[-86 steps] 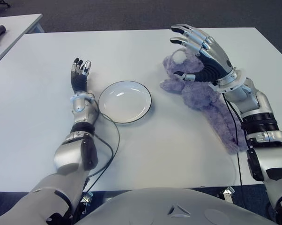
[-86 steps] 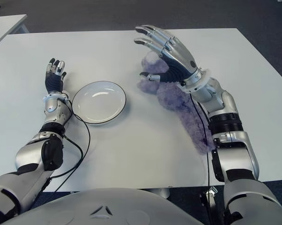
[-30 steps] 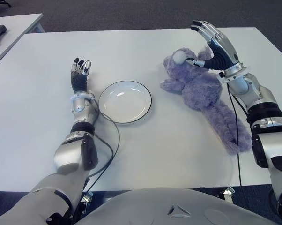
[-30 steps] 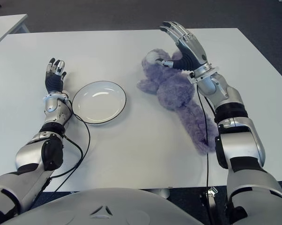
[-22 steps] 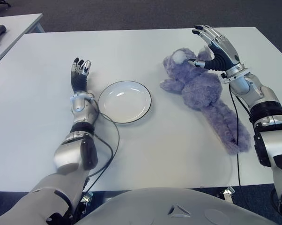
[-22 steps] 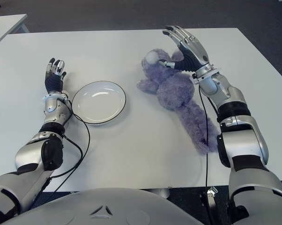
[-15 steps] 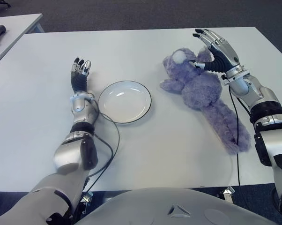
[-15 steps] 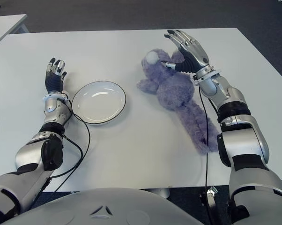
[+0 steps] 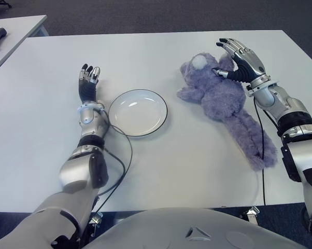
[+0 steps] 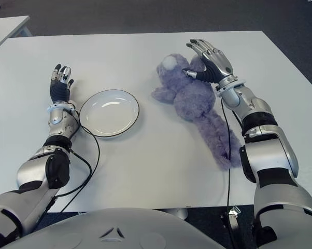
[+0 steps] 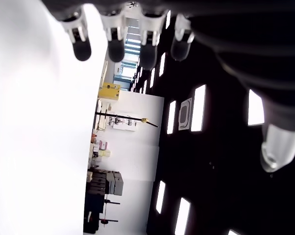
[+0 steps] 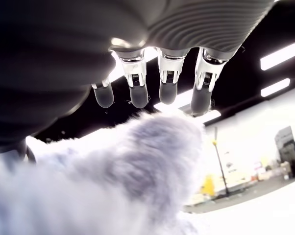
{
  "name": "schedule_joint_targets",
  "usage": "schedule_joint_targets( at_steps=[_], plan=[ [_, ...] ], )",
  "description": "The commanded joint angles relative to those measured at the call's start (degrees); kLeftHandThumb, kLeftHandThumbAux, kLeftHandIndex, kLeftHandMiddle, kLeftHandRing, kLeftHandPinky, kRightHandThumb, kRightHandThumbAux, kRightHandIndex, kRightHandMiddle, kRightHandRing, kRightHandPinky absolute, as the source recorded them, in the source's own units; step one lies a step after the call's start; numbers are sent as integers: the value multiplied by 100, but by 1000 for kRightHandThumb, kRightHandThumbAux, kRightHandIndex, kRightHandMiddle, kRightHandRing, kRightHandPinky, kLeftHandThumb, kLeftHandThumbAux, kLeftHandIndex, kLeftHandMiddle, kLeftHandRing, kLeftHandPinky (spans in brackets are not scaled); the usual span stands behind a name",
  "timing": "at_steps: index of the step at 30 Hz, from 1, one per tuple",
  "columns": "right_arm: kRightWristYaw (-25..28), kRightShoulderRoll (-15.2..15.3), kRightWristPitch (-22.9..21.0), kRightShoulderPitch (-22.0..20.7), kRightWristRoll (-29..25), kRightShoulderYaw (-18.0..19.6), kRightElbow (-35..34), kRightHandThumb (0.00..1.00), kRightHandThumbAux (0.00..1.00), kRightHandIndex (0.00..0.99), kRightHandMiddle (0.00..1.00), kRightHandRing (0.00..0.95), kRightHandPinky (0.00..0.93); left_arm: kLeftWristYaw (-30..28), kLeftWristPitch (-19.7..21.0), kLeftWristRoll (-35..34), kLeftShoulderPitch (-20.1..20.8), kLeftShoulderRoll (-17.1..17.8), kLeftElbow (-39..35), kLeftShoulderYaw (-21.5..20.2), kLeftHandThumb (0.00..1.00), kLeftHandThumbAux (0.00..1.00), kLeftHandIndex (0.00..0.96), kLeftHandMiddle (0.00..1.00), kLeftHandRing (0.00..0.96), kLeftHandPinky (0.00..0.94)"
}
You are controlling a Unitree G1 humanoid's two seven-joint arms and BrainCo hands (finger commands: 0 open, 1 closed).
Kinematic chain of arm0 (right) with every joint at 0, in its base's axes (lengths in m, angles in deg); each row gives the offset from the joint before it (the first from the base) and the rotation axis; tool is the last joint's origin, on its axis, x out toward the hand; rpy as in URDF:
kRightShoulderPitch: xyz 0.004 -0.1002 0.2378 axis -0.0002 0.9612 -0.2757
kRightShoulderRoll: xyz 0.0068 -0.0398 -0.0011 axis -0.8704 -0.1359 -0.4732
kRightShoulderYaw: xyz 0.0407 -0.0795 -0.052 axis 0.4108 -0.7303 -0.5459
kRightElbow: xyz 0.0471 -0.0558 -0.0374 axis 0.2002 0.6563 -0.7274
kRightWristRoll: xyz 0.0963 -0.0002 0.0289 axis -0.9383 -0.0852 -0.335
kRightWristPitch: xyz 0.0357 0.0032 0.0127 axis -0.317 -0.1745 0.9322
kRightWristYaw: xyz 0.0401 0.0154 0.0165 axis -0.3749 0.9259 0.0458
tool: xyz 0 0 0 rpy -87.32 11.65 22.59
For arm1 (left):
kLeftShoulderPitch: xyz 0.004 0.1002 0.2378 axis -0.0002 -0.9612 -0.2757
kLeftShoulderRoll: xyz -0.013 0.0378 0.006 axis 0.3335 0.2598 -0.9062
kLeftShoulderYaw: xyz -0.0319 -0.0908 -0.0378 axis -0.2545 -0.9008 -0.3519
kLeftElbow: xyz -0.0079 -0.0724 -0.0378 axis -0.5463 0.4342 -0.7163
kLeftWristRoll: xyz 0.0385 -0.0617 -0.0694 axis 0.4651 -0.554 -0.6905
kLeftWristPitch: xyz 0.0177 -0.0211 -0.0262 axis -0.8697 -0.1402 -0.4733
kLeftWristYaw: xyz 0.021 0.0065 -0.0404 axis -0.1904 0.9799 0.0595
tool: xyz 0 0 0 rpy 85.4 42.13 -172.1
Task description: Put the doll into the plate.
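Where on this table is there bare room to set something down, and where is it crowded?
Bare table runs along the near edge, between the plate and the doll, and across the far side. The plate itself holds nothing. It is crowded at the right, where the open right hand is at the doll's head. The left hand, open, shows left of the plate.

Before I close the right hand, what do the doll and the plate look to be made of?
The doll, under the open right hand, looks like soft purple plush: fuzzy pile with a limp, flopped body. The plate looks like glazed white ceramic, perhaps melamine: smooth, with glossy highlights and a thin dark rim. The left hand shows left of the plate.
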Motion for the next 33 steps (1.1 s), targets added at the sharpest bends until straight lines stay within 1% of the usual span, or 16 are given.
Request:
schedule_joint_targets(
  at_steps=[1, 3, 6, 18, 19, 20, 21, 23, 24, 25, 26, 29, 30, 31, 32, 33],
  plan=[
    [130, -137, -336, -142, 118, -279, 386, 377, 404, 30, 0, 95, 250, -83, 107, -165, -1610, -504, 946, -116, 0, 513, 33, 112, 57, 0],
    [120, -148, -355, -135, 121, -316, 417, 379, 407, 32, 0, 105, 270, -98, 108, -174, -1610, -507, 946, -122, 0, 514, 33, 112, 58, 0],
    [52, -183, -390, -94, 150, -392, 486, 386, 411, 31, 0, 107, 254, -132, 106, -192, -1611, -516, 947, -135, 0, 514, 31, 110, 56, 0],
    [336, -245, -454, -98, 8, -492, 645, 417, 448, 75, 23, 99, 213, -95, 137, -218, -1571, -552, 948, -157, 0, 520, 38, 112, 60, 0],
    [353, -256, -455, -95, -11, -484, 655, 434, 458, 90, 48, 119, 246, -108, 135, -229, -1570, -557, 949, -166, 0, 520, 38, 112, 60, 0],
    [365, -263, -456, -94, -26, -478, 662, 472, 486, 143, 178, 245, 348, -118, 133, -237, -1569, -561, 950, -172, 0, 519, 39, 112, 61, 0],
    [385, -273, -459, -87, -64, -453, 669, 482, 492, 156, 210, 278, 374, -131, 130, -248, -1568, -565, 950, -182, 0, 519, 39, 112, 61, 0],
    [412, -284, -464, -76, -125, -410, 676, 543, 534, 282, 352, 389, 461, -145, 127, -260, -1566, -571, 949, -192, 0, 516, 41, 114, 63, 0],
    [422, -288, -466, -73, -149, -395, 678, 663, 663, 386, 430, 442, 503, -149, 126, -263, -1565, -573, 949, -195, 0, 514, 42, 115, 64, 0],
    [427, -293, -464, -62, -194, -360, 679, 683, 684, 404, 444, 451, 511, -136, 133, -258, -1565, -578, 950, -190, 0, 514, 42, 116, 65, 0],
    [431, -295, -463, -54, -228, -337, 679, 699, 700, 421, 562, 576, 612, -126, 139, -253, -1564, -583, 951, -186, 0, 514, 42, 115, 64, 0],
    [523, -303, -399, -33, -414, -222, 689, 704, 705, 429, 624, 646, 676, -117, 154, -244, -1561, -581, 951, -178, 0, 513, 40, 112, 62, 0],
    [563, -303, -374, -28, -480, -184, 691, 704, 705, 433, 673, 695, 726, -117, 158, -243, -1560, -580, 952, -177, 0, 516, 37, 110, 60, 0],
    [632, -286, -322, -39, -585, -117, 683, 704, 705, 434, 681, 704, 734, -119, 164, -246, -1559, -581, 953, -179, 0, 516, 37, 109, 60, 0],
    [681, -275, -289, -47, -656, -71, 677, 702, 706, 437, 724, 744, 785, -121, 169, -247, -1556, -581, 954, -180, 0, 519, 35, 109, 60, 0],
    [735, -251, -250, -70, -747, -9, 658, 702, 706, 438, 735, 755, 798, -123, 174, -251, -1555, -582, 955, -183, 0, 520, 35, 108, 60, 0]
  ],
)
